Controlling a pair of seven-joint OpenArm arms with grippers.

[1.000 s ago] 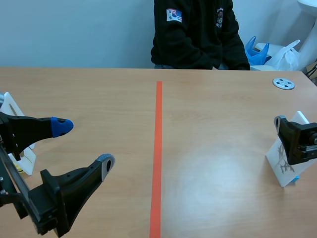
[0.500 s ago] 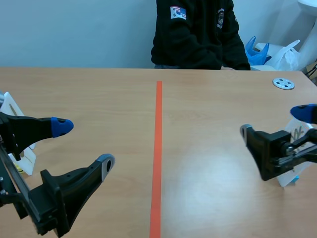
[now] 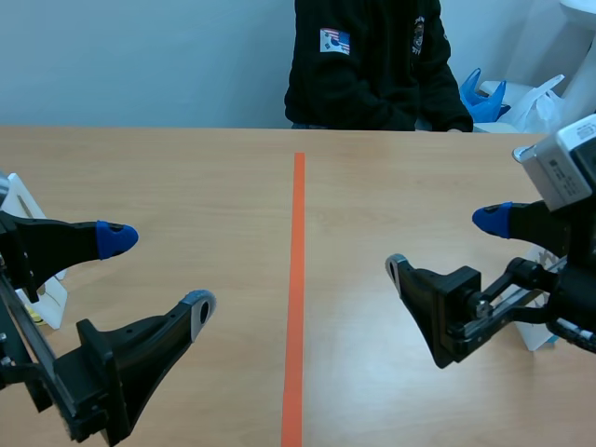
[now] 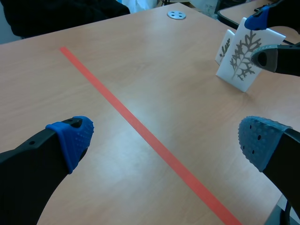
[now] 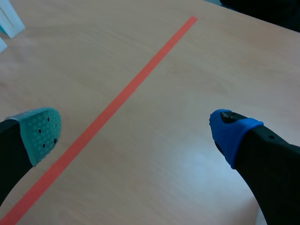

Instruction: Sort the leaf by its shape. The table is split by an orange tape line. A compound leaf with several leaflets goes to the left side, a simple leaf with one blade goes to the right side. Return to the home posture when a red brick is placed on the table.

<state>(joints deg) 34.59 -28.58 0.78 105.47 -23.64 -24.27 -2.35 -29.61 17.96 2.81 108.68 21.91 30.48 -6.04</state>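
Right arm is the one that moves: a second ago it sits tucked at the table's right edge, in front of the white card there, and now the right gripper (image 3: 442, 242) is out over the right half of the table (image 3: 186, 177), a good way closer to the orange tape line (image 3: 298, 279). Left gripper (image 3: 156, 272) hasn't budged at all and sits low on its own side of the line. The person in the black jacket (image 3: 372, 65) across the table has barely shifted. As for the leaf, it's a print on a white leaf card (image 4: 241, 58) standing upright on the right side of the tape, and from the left wrist camera it's clearly a feathery thing with lots of little leaflets. A smaller card (image 4: 226, 46) stands just behind it, also with a leaf on it, but it's too small for me to tell the shape. In the scene view the leaf card is mostly hidden behind the right arm. Both grippers have their fingers spread wide with nothing between them, just bare wood and tape under the right one. From the left wrist camera the right gripper's pads overlap the leaf card's edge, though I can't tell whether they touch it. Another white stand (image 3: 20, 200) sits by the left arm, and a small metal disc (image 4: 176, 15) lies farther back.
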